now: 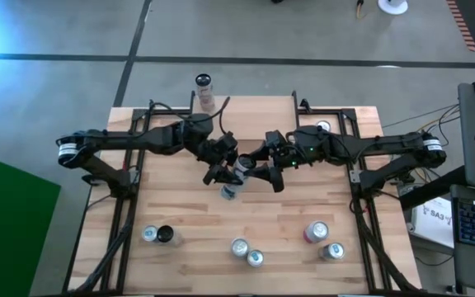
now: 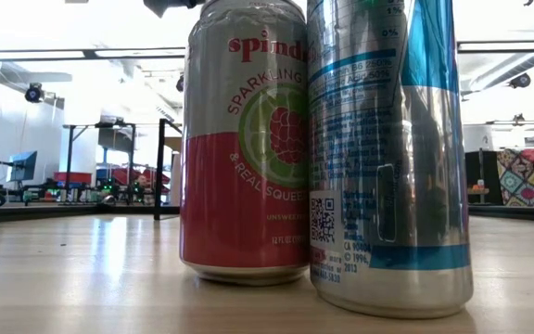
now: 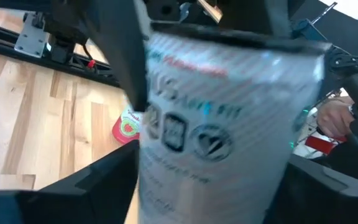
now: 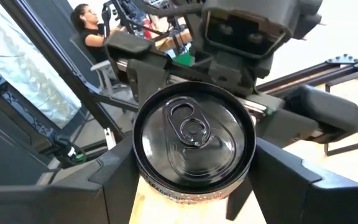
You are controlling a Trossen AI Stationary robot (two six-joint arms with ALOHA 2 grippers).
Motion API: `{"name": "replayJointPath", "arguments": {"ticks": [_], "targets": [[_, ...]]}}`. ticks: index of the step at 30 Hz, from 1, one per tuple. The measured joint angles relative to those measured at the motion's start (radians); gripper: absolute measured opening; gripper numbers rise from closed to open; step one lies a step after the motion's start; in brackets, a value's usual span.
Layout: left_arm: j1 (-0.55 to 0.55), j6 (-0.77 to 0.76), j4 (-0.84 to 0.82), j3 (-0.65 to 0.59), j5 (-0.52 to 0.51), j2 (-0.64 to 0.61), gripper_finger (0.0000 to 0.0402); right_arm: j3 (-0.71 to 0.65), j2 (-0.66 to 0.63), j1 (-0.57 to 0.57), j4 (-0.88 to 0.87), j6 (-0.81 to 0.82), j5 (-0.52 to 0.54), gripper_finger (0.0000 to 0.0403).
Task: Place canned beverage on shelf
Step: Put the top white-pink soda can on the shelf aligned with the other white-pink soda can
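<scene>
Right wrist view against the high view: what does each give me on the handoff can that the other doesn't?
Only the right wrist view shows the can's top face with its pull tab unopened, the right pincer's fingers flanking it, and a person seated in the room behind.

Only the high view shows the whole table, six other cans standing near its front edge, and another can at the back.

Both show the can held mid-table between the left pincer and right pincer.

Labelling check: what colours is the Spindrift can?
Spindrift can: white over red, raspberry-lime graphic; low view.
</scene>
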Motion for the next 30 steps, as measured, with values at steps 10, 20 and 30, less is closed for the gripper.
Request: {"name": "replayJointPath", "arguments": {"ticks": [10, 20, 30], "targets": [[0.000, 0.000, 0.008, 0.003, -0.008, -0.006, 0.0251, 0.001, 0.000, 0.001, -0.010, -0.007, -0.002, 0.0247], [0.025, 0.094, -0.010, 0.003, -0.121, -0.036, 0.0252, 0.002, -0.042, 0.001, -0.028, -0.035, 0.087, 0.0313], [0.242, 0.326, -0.073, -0.035, -0.174, -0.178, 0.0252, 0.005, -0.178, 0.024, -0.139, -0.055, 0.291, 0.0326]]}}
